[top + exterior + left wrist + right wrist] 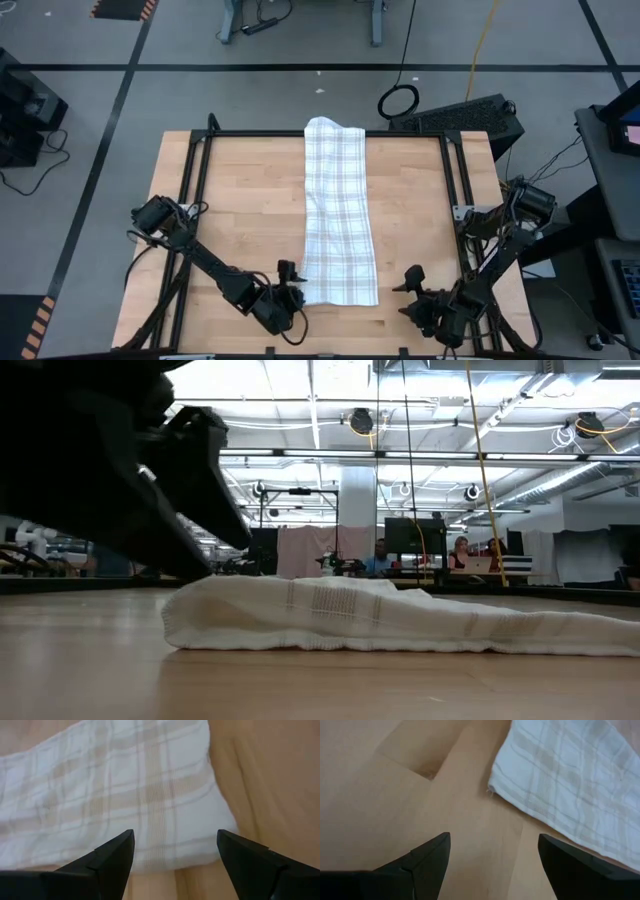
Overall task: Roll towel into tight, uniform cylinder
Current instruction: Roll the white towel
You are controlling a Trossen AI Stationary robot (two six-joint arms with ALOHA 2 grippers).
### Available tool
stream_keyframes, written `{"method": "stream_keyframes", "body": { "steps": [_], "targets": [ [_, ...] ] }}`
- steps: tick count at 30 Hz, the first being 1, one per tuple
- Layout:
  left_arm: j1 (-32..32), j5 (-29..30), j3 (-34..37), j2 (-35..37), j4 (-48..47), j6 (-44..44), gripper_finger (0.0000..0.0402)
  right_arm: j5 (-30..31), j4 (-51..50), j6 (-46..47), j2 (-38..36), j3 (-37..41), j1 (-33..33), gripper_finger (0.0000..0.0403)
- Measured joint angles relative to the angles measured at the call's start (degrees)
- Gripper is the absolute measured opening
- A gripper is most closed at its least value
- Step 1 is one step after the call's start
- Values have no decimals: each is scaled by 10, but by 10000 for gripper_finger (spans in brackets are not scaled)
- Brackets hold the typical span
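The white checked towel (338,212) lies flat as a long strip down the middle of the wooden table, folded lengthwise, its near end (340,295) by the table's near edge. My left gripper (293,282) stands open at the towel's near left corner (215,845), fingers apart over it without touching. My right gripper (410,283) is open over bare wood, a little to the right of the towel's near right corner (492,785). In the low view the towel (400,615) shows as a low mound on the tabletop.
A black metal frame (452,170) runs around the tabletop. Bare wood lies on both sides of the towel. Beyond the far edge are a black keyboard-like unit (460,115) and cables on the floor. People sit at desks (470,555) far behind.
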State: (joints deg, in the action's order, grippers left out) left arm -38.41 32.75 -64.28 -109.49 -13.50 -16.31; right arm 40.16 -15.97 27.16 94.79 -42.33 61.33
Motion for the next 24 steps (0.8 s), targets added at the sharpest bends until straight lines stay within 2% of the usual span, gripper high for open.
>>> {"method": "stream_keyframes", "body": {
  "steps": [6,13,20,24],
  "targets": [
    [-1,-17,1,0,-20,-26,301,-14,0,1,9,0,-9,293],
    [-3,-23,1,0,-34,14,336,-4,2,-23,9,0,-10,293],
    [-3,-25,1,0,-33,32,338,29,68,-96,9,0,-27,293],
    [-4,-25,1,0,-27,32,338,9,116,-128,16,0,-54,293]
  ]
}}
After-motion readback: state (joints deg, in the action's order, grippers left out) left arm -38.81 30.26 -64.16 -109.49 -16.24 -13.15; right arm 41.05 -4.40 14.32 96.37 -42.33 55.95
